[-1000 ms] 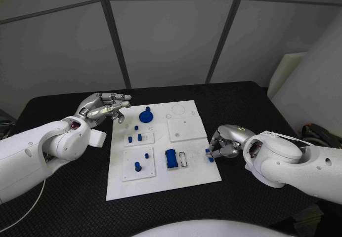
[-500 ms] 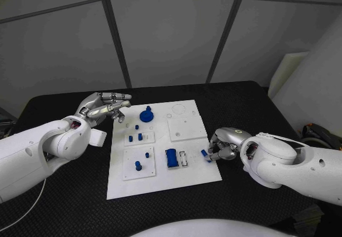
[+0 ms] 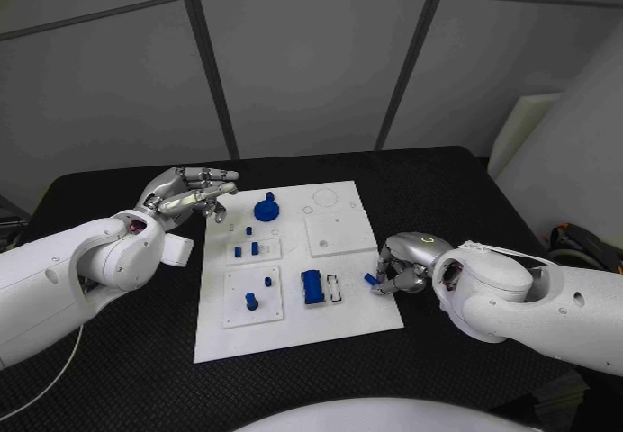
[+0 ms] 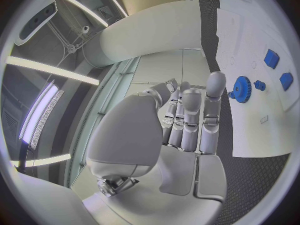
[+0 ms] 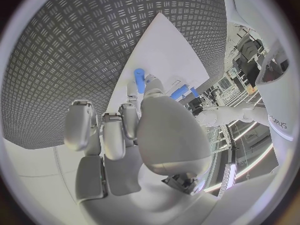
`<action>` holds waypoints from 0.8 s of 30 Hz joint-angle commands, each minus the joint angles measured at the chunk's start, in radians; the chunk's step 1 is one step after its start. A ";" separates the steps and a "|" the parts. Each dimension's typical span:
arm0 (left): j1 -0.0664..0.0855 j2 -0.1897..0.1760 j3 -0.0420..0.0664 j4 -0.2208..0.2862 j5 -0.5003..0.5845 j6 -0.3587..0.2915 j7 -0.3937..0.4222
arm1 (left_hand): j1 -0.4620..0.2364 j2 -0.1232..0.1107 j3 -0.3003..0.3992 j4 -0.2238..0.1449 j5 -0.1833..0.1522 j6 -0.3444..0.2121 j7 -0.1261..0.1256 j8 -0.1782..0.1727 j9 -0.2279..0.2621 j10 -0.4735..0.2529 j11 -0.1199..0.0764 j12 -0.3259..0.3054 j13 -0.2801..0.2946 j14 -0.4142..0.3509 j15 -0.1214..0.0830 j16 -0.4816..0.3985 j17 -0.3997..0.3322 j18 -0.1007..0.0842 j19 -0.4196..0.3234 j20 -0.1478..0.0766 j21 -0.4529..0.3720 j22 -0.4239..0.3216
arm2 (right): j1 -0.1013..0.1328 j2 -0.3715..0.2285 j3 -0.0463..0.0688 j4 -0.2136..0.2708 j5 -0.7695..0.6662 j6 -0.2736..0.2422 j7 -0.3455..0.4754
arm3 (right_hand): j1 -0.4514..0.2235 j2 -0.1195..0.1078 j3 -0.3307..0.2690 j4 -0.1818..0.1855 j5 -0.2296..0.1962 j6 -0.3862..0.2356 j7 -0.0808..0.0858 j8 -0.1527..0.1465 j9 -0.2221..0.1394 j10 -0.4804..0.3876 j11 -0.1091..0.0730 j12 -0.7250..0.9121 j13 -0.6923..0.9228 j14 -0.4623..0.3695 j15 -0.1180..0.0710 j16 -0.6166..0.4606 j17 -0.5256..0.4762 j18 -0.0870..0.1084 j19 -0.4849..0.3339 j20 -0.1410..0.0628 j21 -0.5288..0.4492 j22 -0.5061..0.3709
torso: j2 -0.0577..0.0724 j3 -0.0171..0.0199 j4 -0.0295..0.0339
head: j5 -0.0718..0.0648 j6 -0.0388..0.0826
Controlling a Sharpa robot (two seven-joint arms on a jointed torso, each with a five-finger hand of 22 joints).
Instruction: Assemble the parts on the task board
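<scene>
The white task board (image 3: pixel 340 317) lies in the middle of the black table. On it stand a blue gear (image 3: pixel 266 211), a blue block (image 3: pixel 313 288) and several small blue pegs (image 3: pixel 256 249). My right hand (image 3: pixel 402 267) is at the board's right edge and pinches a small blue peg (image 3: pixel 372 280) just right of the block; the right wrist view shows this peg (image 5: pixel 140 80) sticking out past the fingertips. My left hand (image 3: pixel 193 198) hovers off the board's far left corner, fingers curled in with nothing in them. The left wrist view shows the gear (image 4: pixel 240 89) beyond that hand (image 4: pixel 187 120).
Raised white sub-plates (image 3: pixel 337 234) sit on the board, with an open white slot (image 3: pixel 335 288) beside the block. Black table (image 3: pixel 441 189) surrounds the board. A grey panel wall stands behind, and white foam pieces (image 3: pixel 546 144) lean at the far right.
My right hand has moved only slightly left with the blue peg, and is still at the board's right edge. The left hand has stayed put.
</scene>
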 commanded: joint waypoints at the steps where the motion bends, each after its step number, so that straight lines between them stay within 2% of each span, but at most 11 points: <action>1: 0.001 -0.001 0.001 0.001 0.003 0.011 0.005 | -0.007 0.002 -0.001 -0.007 -0.001 -0.006 0.000 -0.002 -0.001 -0.007 0.000 0.007 0.002 -0.005 0.001 0.004 -0.001 0.040 -0.002 0.003 -0.005 -0.002 | -0.005 0.006 -0.003 0.001 -0.055 0.038 -0.005 | 0.012 0.002 0.000 -0.006 -0.004 -0.004 0.000 0.002 0.001 -0.004 0.000 -0.003 -0.090 0.074 -0.005 -0.004 0.123 0.009 -0.002 -0.005 -0.004 0.061 | 0.000 -0.0003 -0.0004 | 0.000 0.000; 10: 0.001 -0.001 0.001 0.002 0.003 0.013 0.004 | -0.007 0.002 -0.001 -0.007 -0.001 -0.006 0.000 -0.002 -0.001 -0.007 0.000 0.007 0.002 -0.005 0.001 0.004 -0.001 0.040 -0.002 0.003 -0.005 -0.002 | -0.008 0.027 -0.003 -0.006 -0.144 0.059 -0.007 | 0.058 0.008 0.015 -0.019 -0.001 0.001 -0.004 0.008 0.012 -0.006 -0.003 -0.005 -0.092 0.074 -0.007 -0.006 0.122 0.009 -0.003 -0.006 -0.007 0.060 | -0.002 -0.0009 0.0008 | 0.002 -0.003; 14: 0.001 -0.001 0.001 0.002 0.003 0.013 0.004 | -0.007 0.002 -0.001 -0.007 -0.001 -0.006 0.000 -0.002 -0.001 -0.007 0.000 0.007 0.002 -0.005 0.001 0.004 -0.001 0.040 -0.002 0.003 -0.005 -0.002 | -0.009 0.033 -0.003 -0.010 -0.185 0.070 -0.009 | 0.086 0.013 0.031 -0.023 -0.048 0.002 -0.006 0.009 0.019 -0.009 -0.005 -0.010 -0.095 0.073 -0.009 -0.008 0.120 0.009 -0.004 -0.009 -0.009 0.058 | -0.002 -0.0005 0.0001 | 0.005 -0.001; 18: 0.001 -0.001 0.001 0.002 0.003 0.014 0.004 | -0.007 0.002 -0.001 -0.007 -0.001 -0.006 0.000 -0.002 -0.001 -0.007 0.000 0.007 0.002 -0.005 0.001 0.004 -0.001 0.040 -0.002 0.003 -0.005 -0.002 | -0.009 0.040 -0.004 -0.012 -0.212 0.080 -0.012 | 0.111 0.019 0.055 -0.026 -0.071 0.003 -0.007 0.009 0.024 -0.010 -0.006 -0.012 -0.096 0.074 -0.011 -0.008 0.121 0.009 -0.004 -0.010 -0.010 0.058 | -0.002 -0.0009 0.0002 | 0.004 0.000; 24: 0.001 -0.001 0.001 0.002 0.003 0.014 0.004 | -0.007 0.002 -0.001 -0.007 -0.001 -0.006 0.000 -0.002 -0.001 -0.007 0.000 0.007 0.002 -0.005 0.001 0.004 -0.001 0.040 -0.002 0.003 -0.005 -0.002 | -0.010 0.038 -0.004 -0.004 -0.216 0.076 -0.020 | 0.139 0.025 0.096 -0.024 -0.069 0.005 -0.010 0.008 0.029 -0.011 -0.009 -0.014 -0.096 0.074 -0.013 -0.006 0.124 0.009 -0.001 -0.012 -0.007 0.061 | -0.001 -0.0005 -0.0010 | 0.004 0.004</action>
